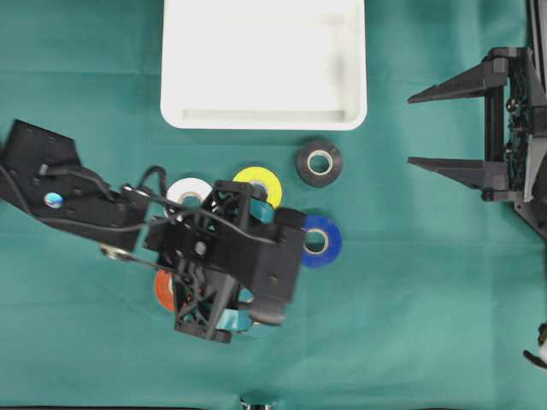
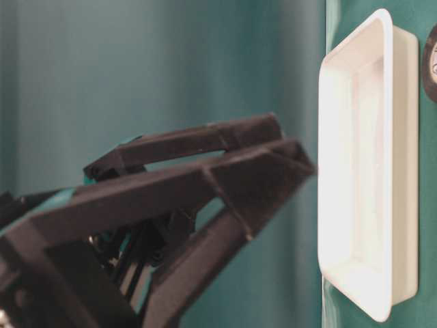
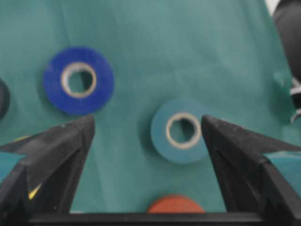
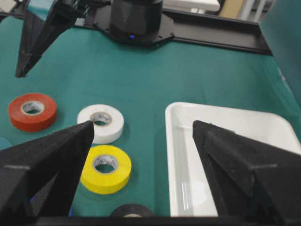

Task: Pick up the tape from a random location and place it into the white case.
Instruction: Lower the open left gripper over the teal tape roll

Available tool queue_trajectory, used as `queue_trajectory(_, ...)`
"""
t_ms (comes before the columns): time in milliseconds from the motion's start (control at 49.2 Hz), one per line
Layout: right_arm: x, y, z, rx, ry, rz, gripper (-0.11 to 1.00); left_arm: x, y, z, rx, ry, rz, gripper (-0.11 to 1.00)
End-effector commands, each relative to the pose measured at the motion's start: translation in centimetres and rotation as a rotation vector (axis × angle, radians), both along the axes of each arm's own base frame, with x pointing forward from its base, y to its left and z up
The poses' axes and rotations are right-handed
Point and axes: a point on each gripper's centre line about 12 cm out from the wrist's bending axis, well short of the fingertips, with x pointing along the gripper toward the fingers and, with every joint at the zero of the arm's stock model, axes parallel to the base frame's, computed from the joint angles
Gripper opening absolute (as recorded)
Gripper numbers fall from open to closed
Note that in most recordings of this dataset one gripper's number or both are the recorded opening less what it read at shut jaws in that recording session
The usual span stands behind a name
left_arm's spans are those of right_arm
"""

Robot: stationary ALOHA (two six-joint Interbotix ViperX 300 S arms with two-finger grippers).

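White case (image 1: 263,115): lies at the far edge of the green cloth (image 1: 427,282), its top rim is cut off by the overhead picture; nothing lies inside it
Open room: between the case's near rim and the rolls there is a bare strip of cloth; the cloth to the right of the case is also bare up to the right gripper
Tape rolls, count: six, all lie flat on the cloth, all on the near side of the case, none in it
Near the case: the black roll (image 1: 319,162) is the nearest, just below its right corner; then the yellow roll (image 1: 259,182) and the white roll (image 1: 189,192)
Farther from the case: the blue roll (image 1: 321,241), the orange roll (image 1: 163,289) and the teal roll (image 3: 180,131)
Left gripper (image 3: 148,129): fingers spread wide, holding nothing; it hangs over the teal roll, which shows between the two fingertips
Right gripper (image 1: 451,128): spread wide and holding nothing, well to the right of the case
Hidden: from overhead the left arm covers the teal roll and most of the orange and white ones
Hard to make out: the table-level view is blurred; a dark gripper fills the front, only the case is clear
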Motion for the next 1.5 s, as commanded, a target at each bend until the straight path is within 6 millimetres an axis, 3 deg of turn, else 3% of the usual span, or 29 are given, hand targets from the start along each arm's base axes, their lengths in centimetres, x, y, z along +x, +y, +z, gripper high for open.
queue_trajectory(0, 0.4, 0.0, 1.0, 0.002, -0.025, -0.001, 0.90, 0.4, -0.6, 2.0, 0.002, 0.012, -0.011, 0.98)
queue_trajectory(244, 0.5, 0.0, 0.7, 0.003, -0.014, -0.001, 0.90, 0.9, -1.0, 2.3, 0.004, 0.074, 0.010, 0.98)
queue_trajectory(712, 0.6, 0.0, 0.5, 0.003, -0.002, -0.001, 0.90, 1.3, -1.2, 1.7, -0.008, 0.035, 0.009, 0.98)
queue_trajectory(1484, 1.2, 0.0, -0.7, 0.004, 0.044, -0.001, 0.90, 2.2, -2.4, -5.6, 0.003, 0.050, -0.010, 0.98)
